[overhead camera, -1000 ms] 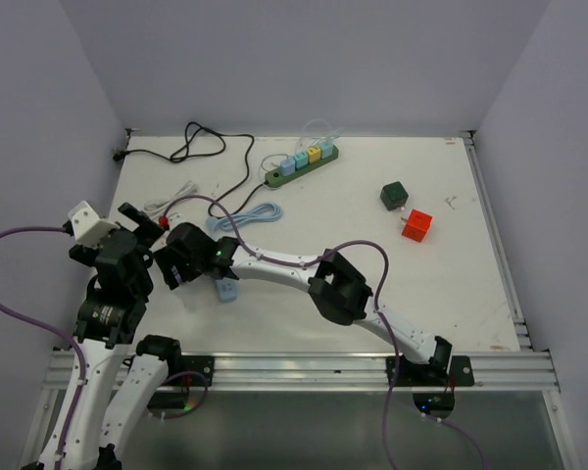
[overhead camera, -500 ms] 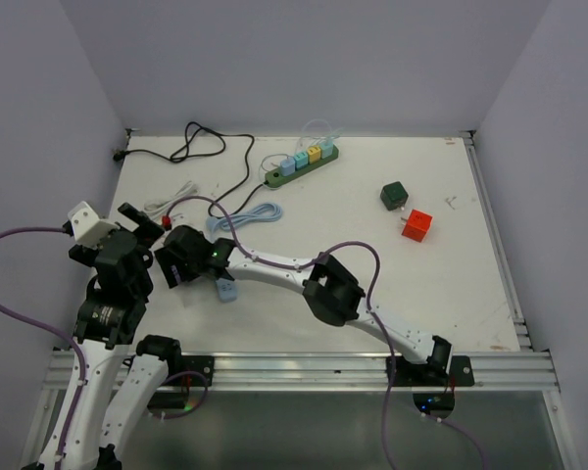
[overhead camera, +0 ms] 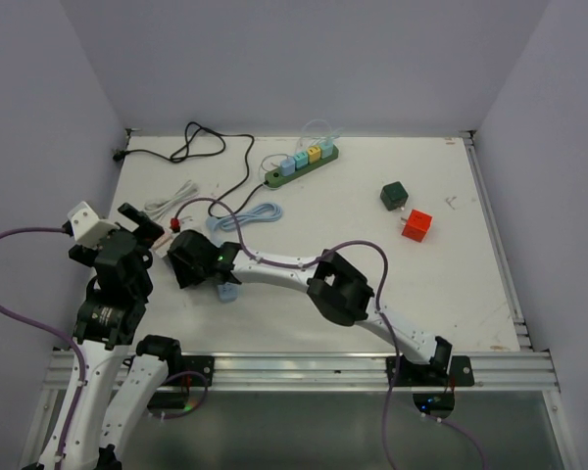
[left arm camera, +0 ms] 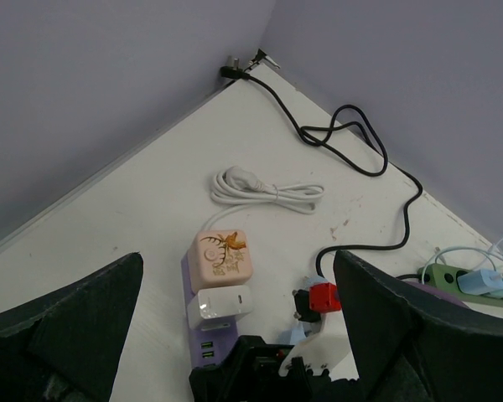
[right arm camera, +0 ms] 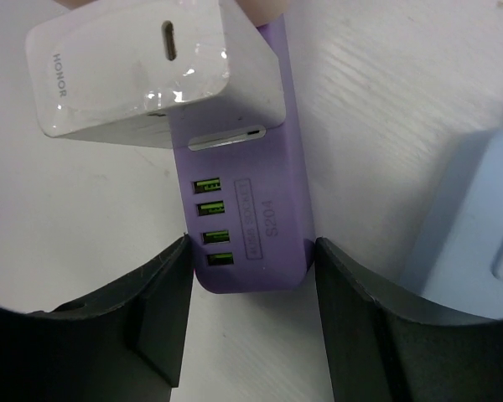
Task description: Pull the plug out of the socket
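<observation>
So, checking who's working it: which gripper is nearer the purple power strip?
Right. The right gripper flanks the purple power strip at its USB end; the left gripper hovers open, clear of it.

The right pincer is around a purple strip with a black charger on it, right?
Not quite. The charger on the purple strip is white, not black; the right wrist view shows it. The right pincer is indeed around the strip's end.

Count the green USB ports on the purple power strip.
4 green USB ports, in one column on the purple power strip, one below another, under the white HONOR charger, between the right gripper's fingers. None seems hidden.
</observation>
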